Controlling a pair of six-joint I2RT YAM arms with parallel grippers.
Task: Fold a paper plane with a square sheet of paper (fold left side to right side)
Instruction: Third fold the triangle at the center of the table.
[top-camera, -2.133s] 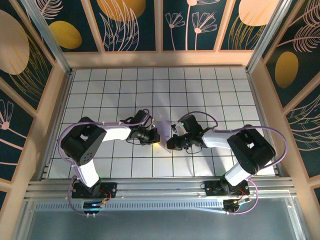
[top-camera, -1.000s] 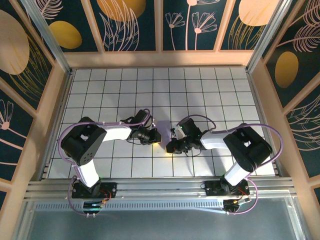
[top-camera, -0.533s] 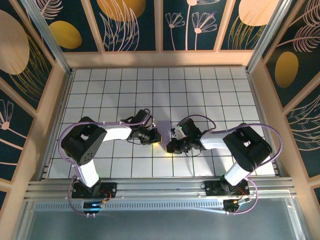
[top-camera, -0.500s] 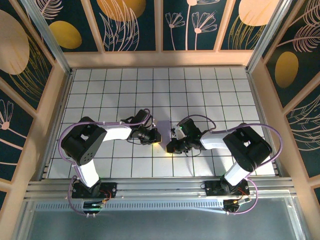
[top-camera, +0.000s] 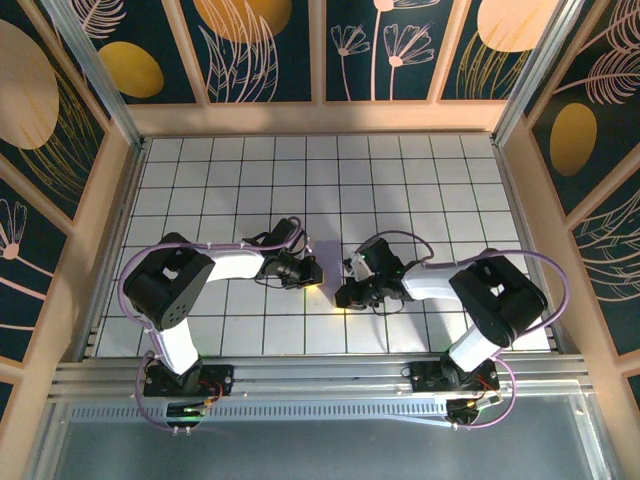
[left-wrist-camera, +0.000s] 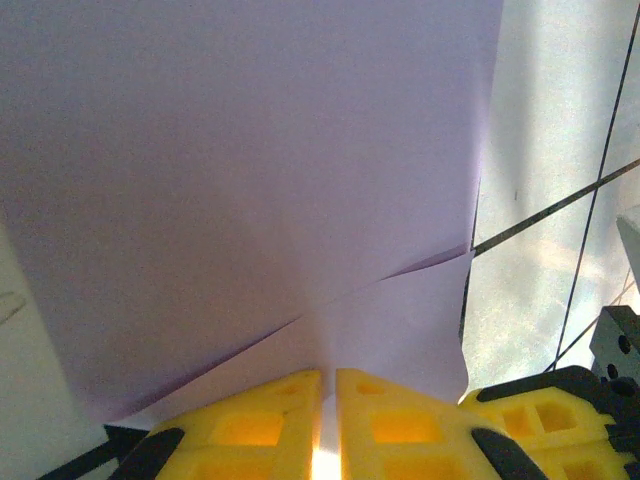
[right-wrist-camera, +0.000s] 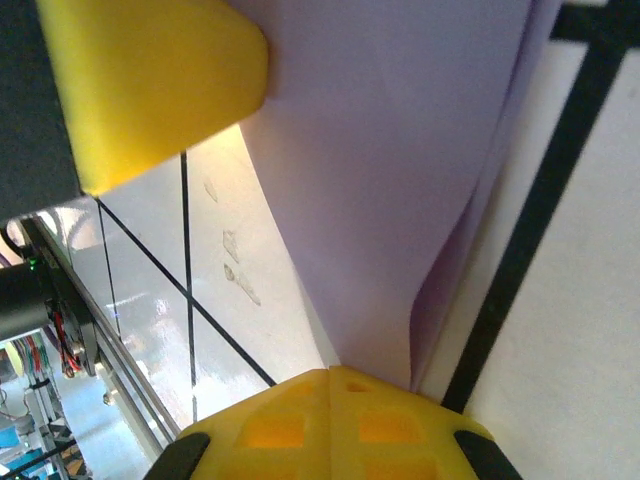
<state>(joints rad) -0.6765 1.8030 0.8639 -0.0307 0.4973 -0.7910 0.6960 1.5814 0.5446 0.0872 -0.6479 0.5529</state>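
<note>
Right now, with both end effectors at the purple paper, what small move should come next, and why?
Probably ease the left end effector slightly toward the right end effector and lower it. Only the right is shut on the lavender paper, whose layers bow loosely apart near the right one, so the fold is not yet flat on the tiled table.

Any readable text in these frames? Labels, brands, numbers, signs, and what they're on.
No readable text anywhere.
Lavender paper: plain, unmarked.
Grid table: black lines, no numbers.
Wall panels: leaf and flower drawings, no lettering.
Left hand and right hand: yellow, no markings to read.
</note>
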